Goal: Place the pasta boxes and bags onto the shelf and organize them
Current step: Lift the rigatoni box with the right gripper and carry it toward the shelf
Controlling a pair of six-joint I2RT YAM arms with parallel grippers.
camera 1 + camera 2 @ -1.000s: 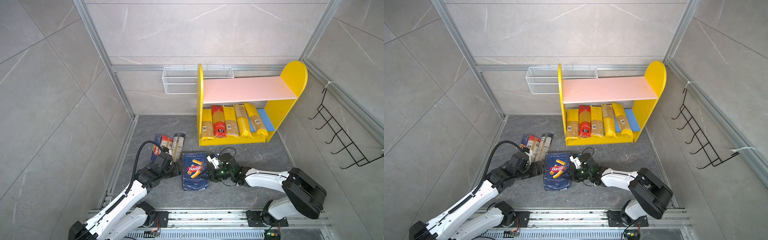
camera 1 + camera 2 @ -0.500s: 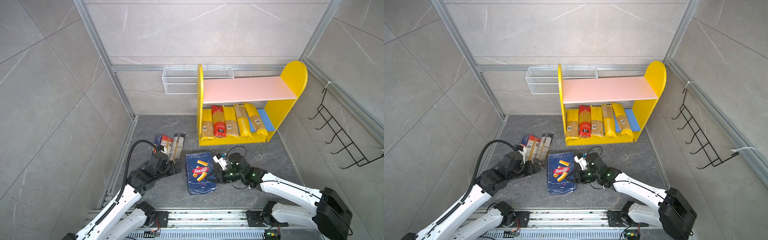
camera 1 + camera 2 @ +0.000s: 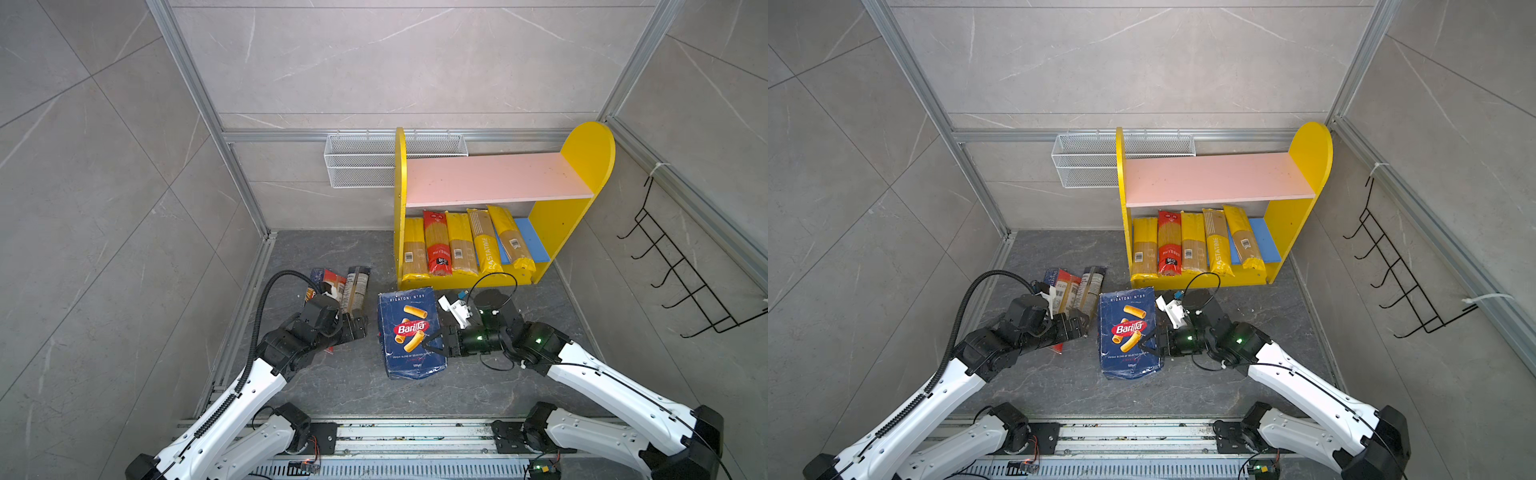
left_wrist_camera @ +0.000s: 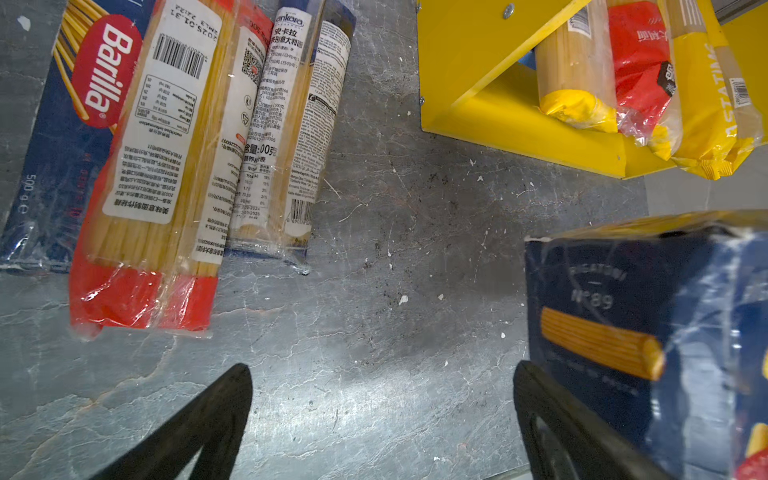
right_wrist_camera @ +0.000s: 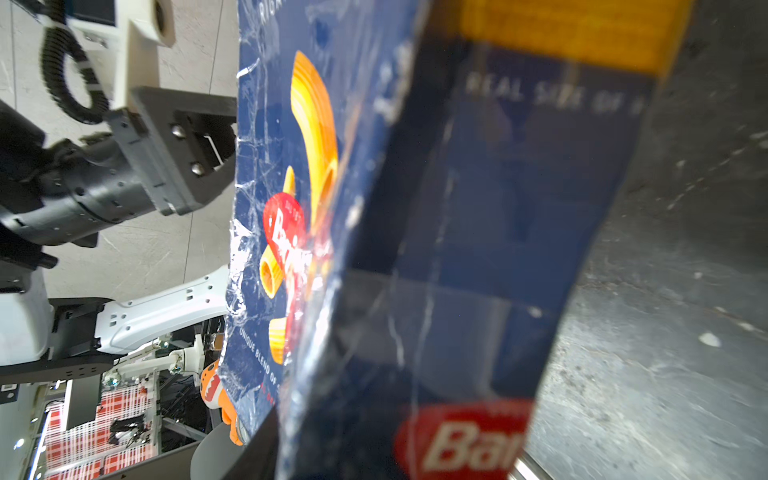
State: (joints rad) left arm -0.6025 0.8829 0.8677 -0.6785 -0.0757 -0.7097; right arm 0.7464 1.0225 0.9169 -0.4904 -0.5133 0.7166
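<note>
In front of shelf (image 3: 490, 183): right jaws clenched on rigatoni box (image 3: 409, 309) edge; left jaws wide apart, empty.

Rigatoni box (image 3: 411, 332) tipped up in front of the shelf (image 3: 494, 183); spaghetti box (image 4: 50, 137), red-clear bag (image 4: 158, 166) and dark bag (image 4: 291, 124) lie together on the floor (image 4: 395, 249); five bags (image 3: 459, 245) on the blue board (image 3: 534, 245).

Floor (image 3: 324, 249), shelf (image 3: 588, 149), box (image 4: 45, 166), red bag (image 4: 158, 166), dark bag (image 4: 291, 124)
</note>
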